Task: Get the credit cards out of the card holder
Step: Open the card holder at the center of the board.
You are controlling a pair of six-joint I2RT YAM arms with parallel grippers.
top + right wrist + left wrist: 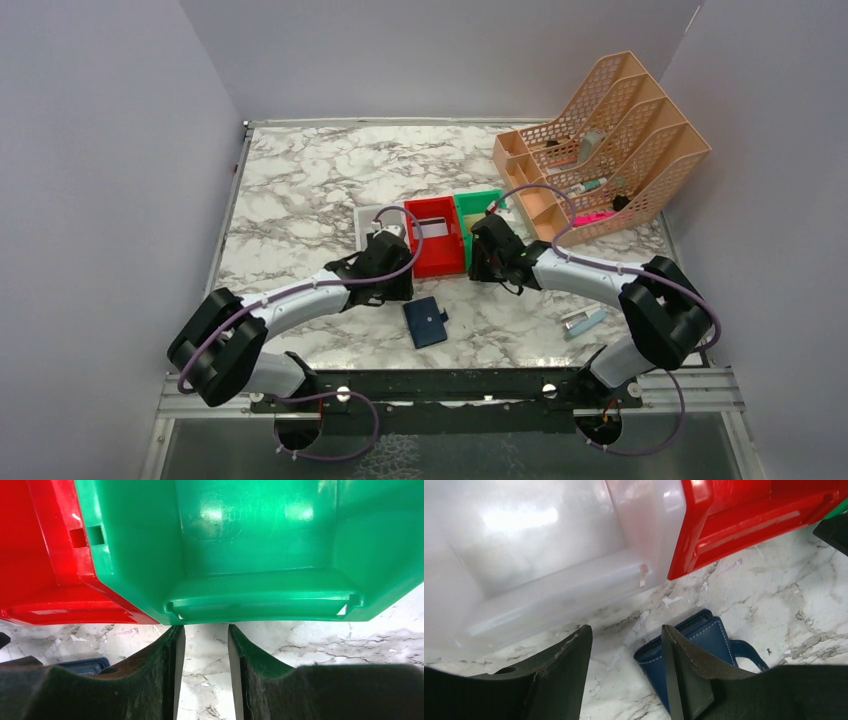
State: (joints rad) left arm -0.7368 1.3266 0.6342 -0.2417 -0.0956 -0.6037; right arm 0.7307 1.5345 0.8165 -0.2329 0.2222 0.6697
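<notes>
The card holder (426,322), a dark navy wallet with a snap tab, lies folded shut on the marble near the front middle. In the left wrist view the card holder (701,640) sits partly behind my right finger (689,670). My left gripper (390,245) (626,630) is open over bare marble in front of the white bin, up and left of the holder. My right gripper (488,250) (205,627) is open and empty at the green bin's near wall. The holder's corner (85,665) shows at that view's left. A pale flat rectangle (432,228) lies in the red bin; I cannot tell whether it is a credit card.
Three bins stand side by side mid-table: white (368,215) (539,555), red (440,255) (734,525) (45,570) and green (485,200) (250,545). A peach mesh organiser (610,140) fills the back right. A small silver-blue stapler-like object (583,320) lies front right.
</notes>
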